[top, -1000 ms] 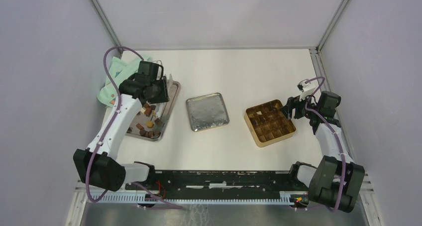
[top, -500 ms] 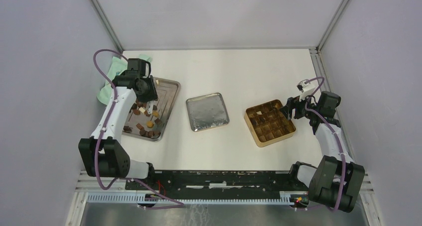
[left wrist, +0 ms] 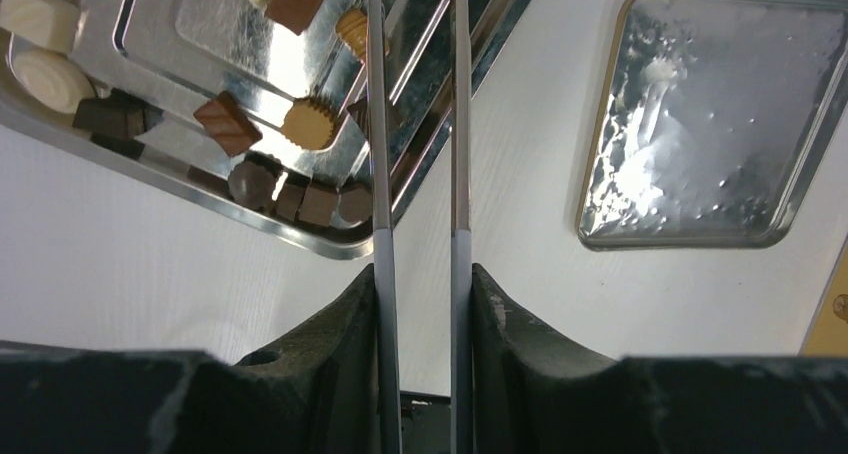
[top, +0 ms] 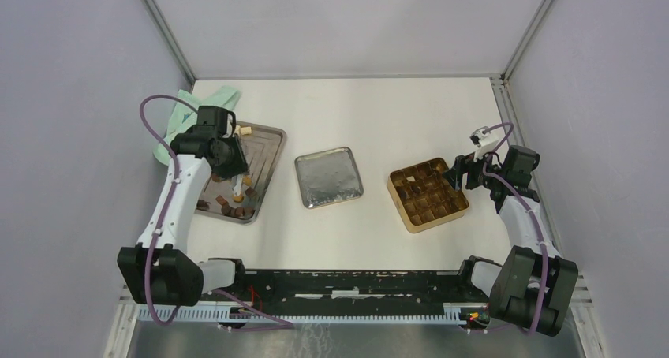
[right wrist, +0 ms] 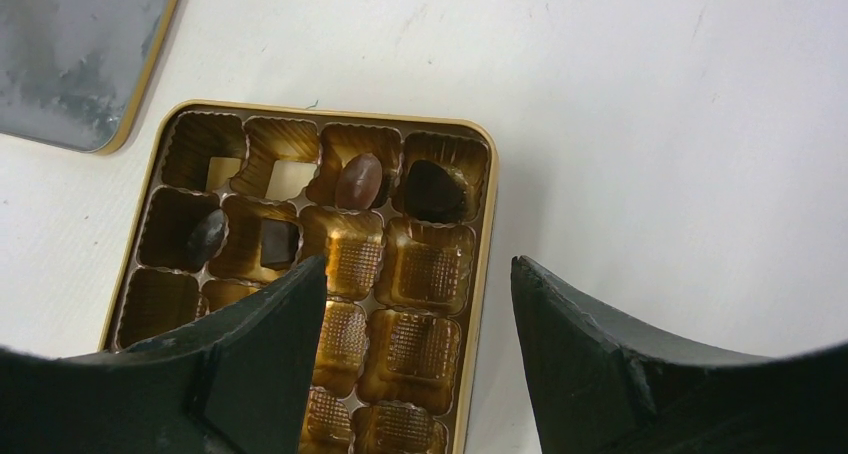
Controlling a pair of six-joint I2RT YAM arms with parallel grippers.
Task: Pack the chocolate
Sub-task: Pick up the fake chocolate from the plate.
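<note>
Dark, mid-brown and cream chocolate pieces (left wrist: pixel 228 124) lie loose on a steel tray (left wrist: pixel 150 169) at the left (top: pixel 272 149). My left gripper (left wrist: pixel 423 274) hangs above the tray (top: pixel 225 154), shut on long metal tweezers (left wrist: pixel 380 124). Their two arms stand slightly apart and point over the tray; the tips run out of the wrist view. The gold tin (top: pixel 428 194) sits at the right with a few dark chocolate pieces (right wrist: pixel 358 181) in its far compartments. My right gripper (right wrist: pixel 415 269) hovers open over the tin's right edge (right wrist: pixel 485 274), holding nothing.
The tin's silver lid (top: pixel 329 177) lies flat between the tray and the tin (left wrist: pixel 715 124). A green cloth (top: pixel 180 113) is bunched at the far left behind the tray. Grey walls close in the table on three sides.
My left arm has swung left and back toward me, carrying the tweezers from the tray's far edge to over its middle. The right arm has not moved.
</note>
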